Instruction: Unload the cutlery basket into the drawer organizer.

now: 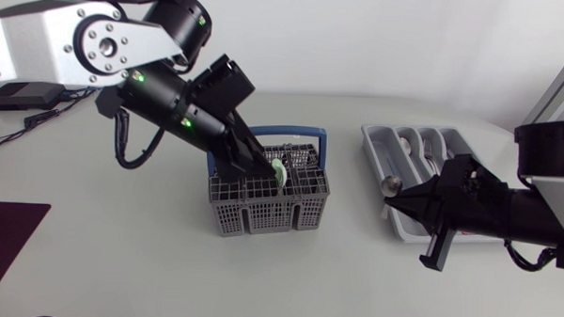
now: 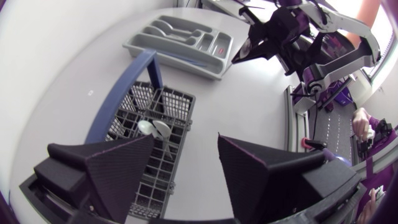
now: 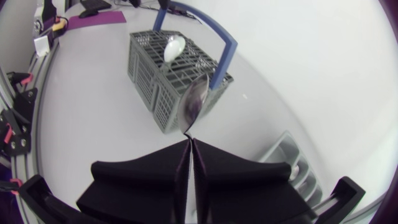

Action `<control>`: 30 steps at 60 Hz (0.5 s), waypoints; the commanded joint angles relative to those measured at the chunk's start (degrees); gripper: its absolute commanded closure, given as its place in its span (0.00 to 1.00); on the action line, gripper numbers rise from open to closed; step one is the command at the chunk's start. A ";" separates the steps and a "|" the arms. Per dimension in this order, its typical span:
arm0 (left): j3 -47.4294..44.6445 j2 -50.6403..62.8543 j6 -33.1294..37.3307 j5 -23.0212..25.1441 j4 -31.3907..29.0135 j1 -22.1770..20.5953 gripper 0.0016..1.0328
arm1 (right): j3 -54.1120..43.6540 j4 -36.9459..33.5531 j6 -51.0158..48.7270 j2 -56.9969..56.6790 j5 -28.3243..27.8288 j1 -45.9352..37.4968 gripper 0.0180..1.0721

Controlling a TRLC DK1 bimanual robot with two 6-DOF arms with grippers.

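Observation:
The grey cutlery basket point(image 1: 271, 203) with a blue handle point(image 1: 306, 136) stands mid-table. My left gripper point(image 1: 263, 169) hangs just over it, open, with nothing between its fingers point(image 2: 118, 165). Below them, pale spoons point(image 2: 152, 129) stand in the basket point(image 2: 155, 106). My right gripper point(image 1: 395, 198) is by the near left corner of the grey drawer organizer point(image 1: 400, 142), shut on a metal spoon point(image 1: 391, 186). In the right wrist view the spoon point(image 3: 194, 102) sticks out ahead of the shut fingers point(image 3: 155, 168), toward the basket point(image 3: 155, 74). Another spoon point(image 3: 173, 46) shows in the basket.
The organizer point(image 2: 180, 37) holds some cutlery in its long compartments. A dark purple mat point(image 1: 2, 238) lies at the table's left edge. Bare white table lies between basket and organizer and along the front.

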 commanded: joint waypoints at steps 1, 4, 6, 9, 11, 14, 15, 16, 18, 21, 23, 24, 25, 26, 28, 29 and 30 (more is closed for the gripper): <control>-2.38 -1.55 -3.46 -2.67 0.74 -2.02 0.13 | -4.35 2.41 -3.98 -1.56 3.14 -2.71 0.94; -2.73 -1.63 -4.43 -4.96 0.74 -2.72 0.13 | -5.84 3.29 -6.44 -1.83 5.08 -4.29 0.94; -2.91 -1.81 -4.78 -5.31 0.74 -2.81 0.13 | -6.72 4.08 -7.41 -2.00 5.87 -5.88 0.94; -3.35 -1.90 -4.96 -5.49 0.74 -2.72 0.13 | -7.33 4.25 -10.13 -1.83 6.13 -8.69 0.94; -3.61 -1.90 -4.96 -5.75 0.74 -2.54 0.13 | -7.77 4.87 -11.89 -1.47 6.31 -10.53 0.94; -4.14 -1.99 -5.22 -5.75 0.74 -2.28 0.13 | -8.21 5.49 -14.88 -0.95 6.57 -13.61 0.94; -4.23 -1.99 -5.22 -5.75 0.74 -2.28 0.13 | -8.21 5.49 -15.32 -0.86 6.57 -14.14 0.94; -4.49 -2.16 -5.22 -5.75 0.74 -2.19 0.13 | -8.21 5.57 -16.55 -0.51 6.66 -15.28 0.94; -4.93 -2.25 -5.22 -5.75 0.74 -2.10 0.13 | -8.21 5.84 -18.40 0.02 6.83 -16.86 0.94; -5.46 -2.51 -5.22 -5.75 0.74 -2.02 0.13 | -7.77 6.80 -20.51 0.99 7.10 -19.32 0.94; -5.72 -2.69 -5.22 -5.75 0.74 -2.02 0.13 | -7.33 6.89 -22.09 1.87 7.10 -20.90 0.94; -5.90 -2.86 -5.22 -5.75 0.74 -1.93 0.13 | -7.16 6.98 -22.62 2.22 7.10 -21.43 0.94; -5.90 -2.95 -5.22 -5.75 0.74 -1.93 0.13 | -6.90 7.16 -23.58 2.92 7.27 -22.22 0.94; -6.07 -3.04 -5.22 -5.75 0.74 -1.84 0.13 | -6.72 7.42 -24.55 3.71 7.36 -22.93 0.94; -6.25 -3.22 -5.22 -5.75 0.74 -1.84 0.13 | -6.28 7.68 -25.52 4.85 7.36 -23.98 0.94; -6.42 -3.30 -5.22 -5.75 0.74 -1.84 0.13 | -6.02 7.86 -26.31 5.65 7.27 -24.68 0.94; -6.42 -3.39 -5.22 -5.75 0.74 -1.75 0.13 | -5.84 7.86 -26.92 6.17 7.27 -25.21 0.94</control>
